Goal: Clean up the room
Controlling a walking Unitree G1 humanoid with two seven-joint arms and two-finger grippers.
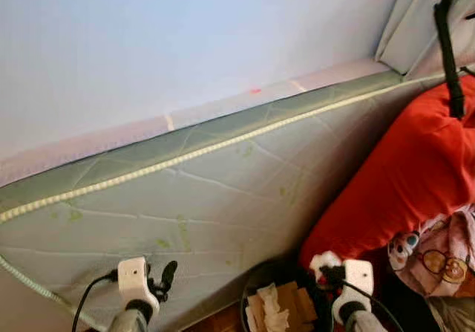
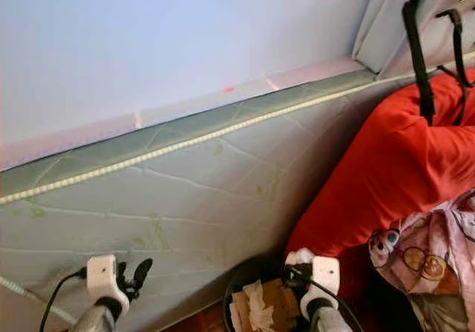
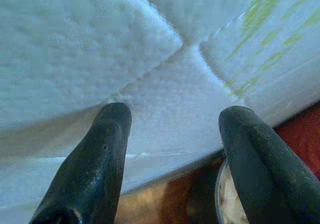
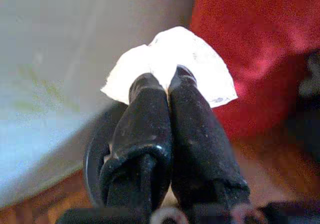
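Right tool [image 4: 167, 83] pinches white tissue [image 4: 172, 58] above bin [image 1: 256, 280]; left tool [image 3: 172, 119] spread wide, empty

A quilted pale mattress [image 1: 223, 191] with faint green marks and corded piping leans along the wall. On the reddish-brown floor [image 1: 223, 321] beside it stand a dark bin [image 1: 256, 280] of crumpled paper and a red cushion [image 1: 401, 176].
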